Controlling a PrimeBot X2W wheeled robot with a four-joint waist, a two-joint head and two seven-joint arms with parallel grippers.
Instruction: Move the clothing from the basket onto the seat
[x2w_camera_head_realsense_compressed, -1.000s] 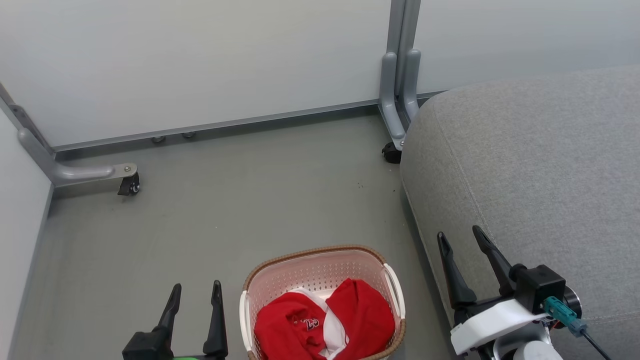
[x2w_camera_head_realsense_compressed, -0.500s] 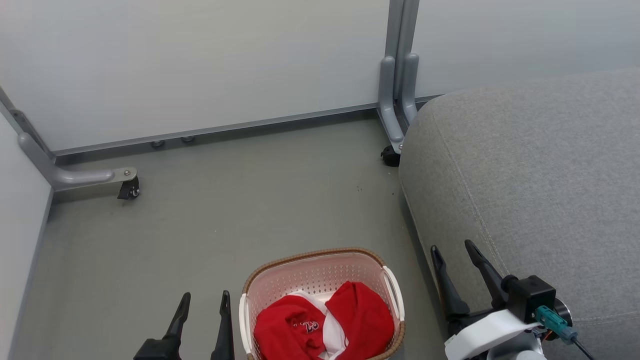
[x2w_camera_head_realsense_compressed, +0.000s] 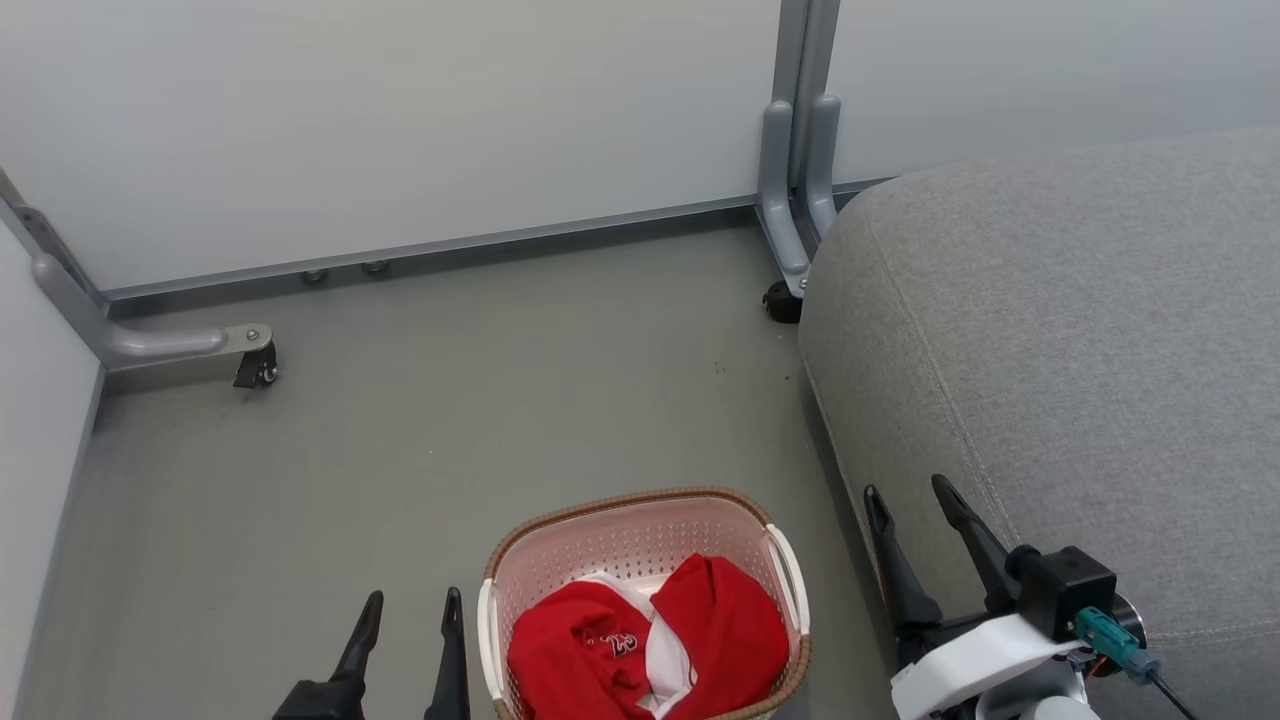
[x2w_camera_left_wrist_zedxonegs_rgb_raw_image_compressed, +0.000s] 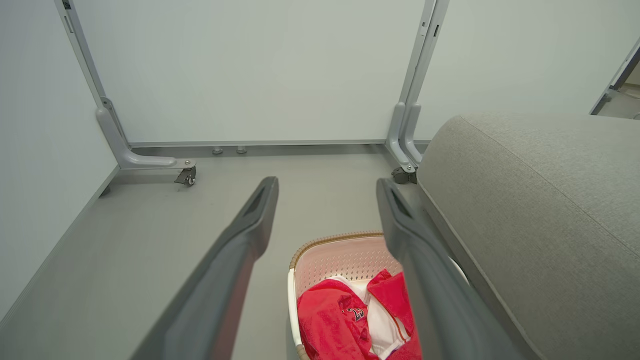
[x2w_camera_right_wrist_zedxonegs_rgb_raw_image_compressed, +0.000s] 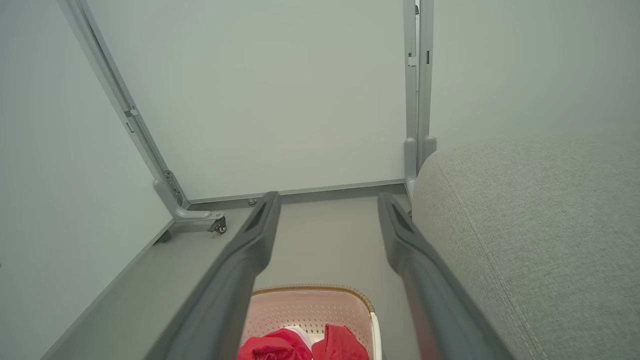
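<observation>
Your left gripper (x2w_camera_head_realsense_compressed: 414, 597) is spread wide with nothing in it, just left of the basket (x2w_camera_head_realsense_compressed: 640, 505) on the grey floor (x2w_camera_head_realsense_compressed: 450, 400). Your right gripper (x2w_camera_head_realsense_compressed: 906, 487) is just as wide and empty, over the near edge of the seat (x2w_camera_head_realsense_compressed: 1080, 330). The clothing (x2w_camera_head_realsense_compressed: 640, 650), red with white trim, lies bunched inside the basket, which stands beside the seat, and all 4 fingers are clear of it.

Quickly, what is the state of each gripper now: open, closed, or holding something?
Left gripper, two long dark fingers: open, holding nothing.
Right gripper, two long dark fingers: open, holding nothing.
</observation>
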